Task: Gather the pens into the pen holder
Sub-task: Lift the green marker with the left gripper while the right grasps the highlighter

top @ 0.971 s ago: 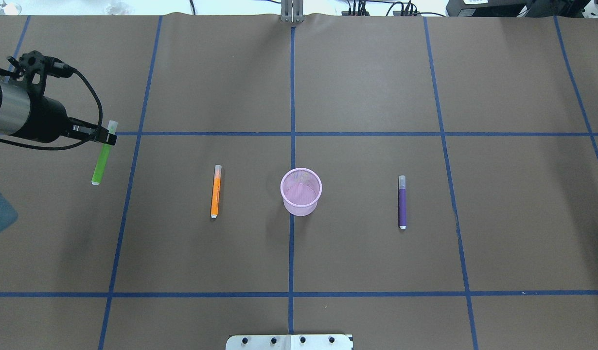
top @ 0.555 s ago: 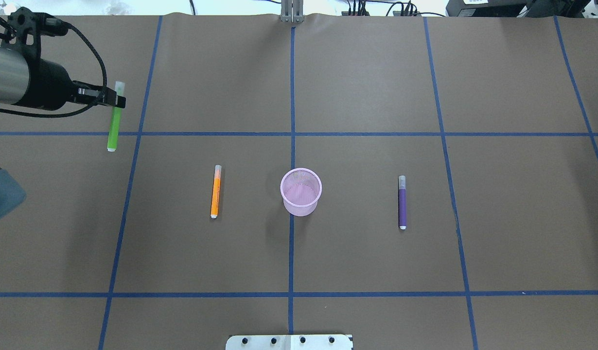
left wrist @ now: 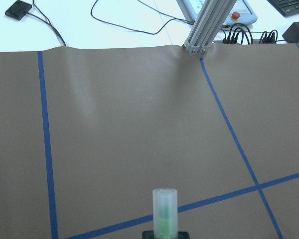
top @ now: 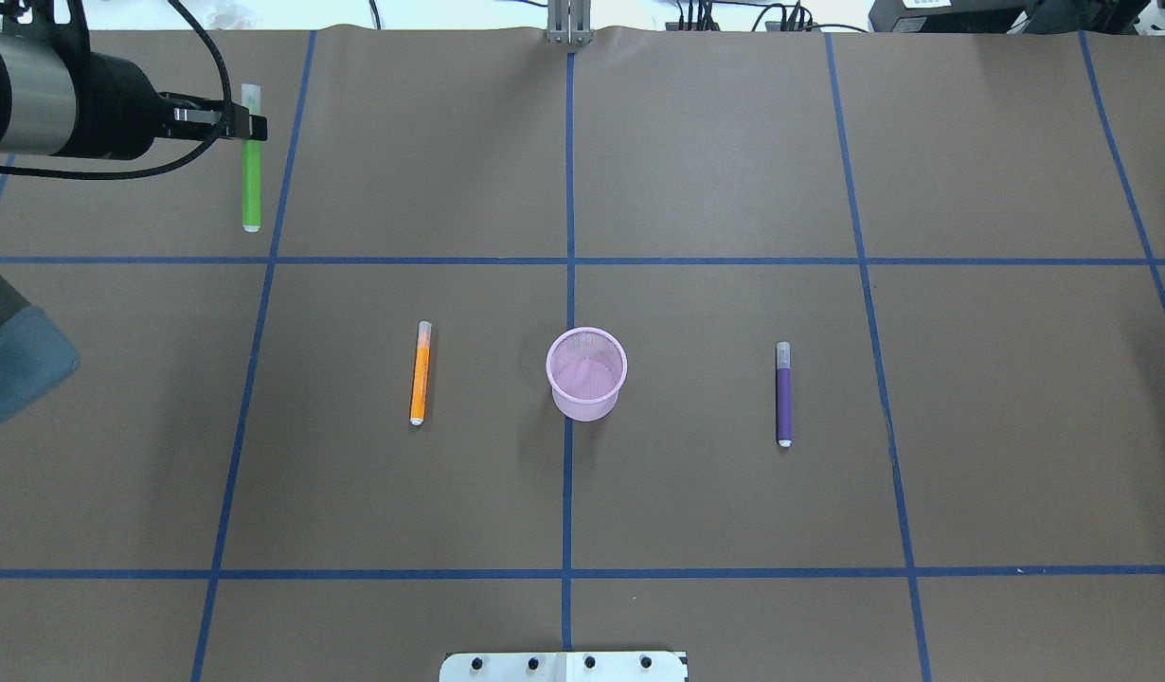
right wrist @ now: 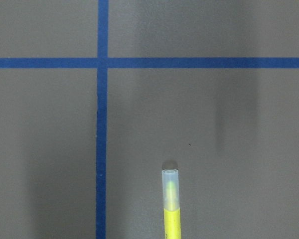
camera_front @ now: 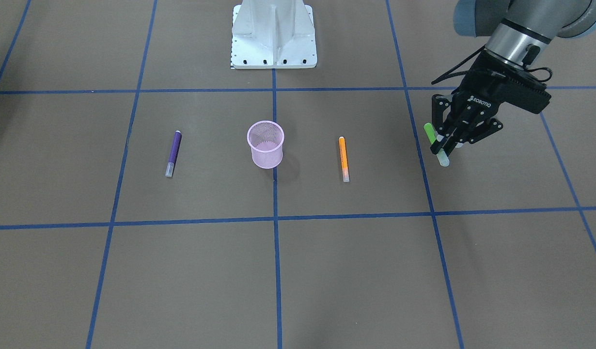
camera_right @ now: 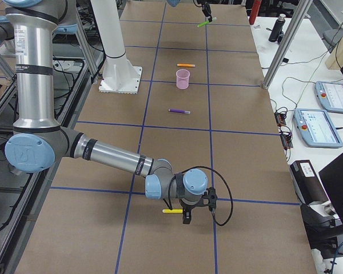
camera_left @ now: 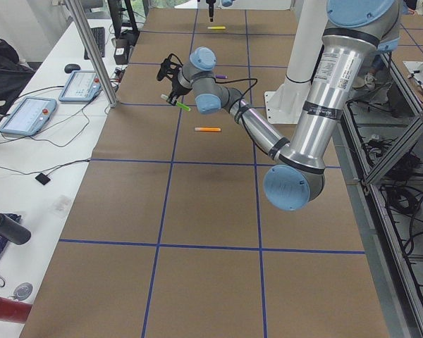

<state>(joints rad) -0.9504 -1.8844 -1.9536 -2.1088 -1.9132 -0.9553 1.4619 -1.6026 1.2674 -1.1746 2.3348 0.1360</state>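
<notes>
Far left of the overhead view: left gripper (top: 246, 124) closed tight on the green pen (top: 251, 185) near its pale cap, the pen off the table (top: 734, 170). Right gripper (camera_right: 186, 217) low at the table's right end, yellow pen (camera_right: 172, 210) just beside it; its jaws are wide open. Pen holder (top: 586, 372) upright at centre. Orange pen (top: 420, 373) lies flat to its left, purple pen (top: 783, 394) to its right, both well apart from it.
</notes>
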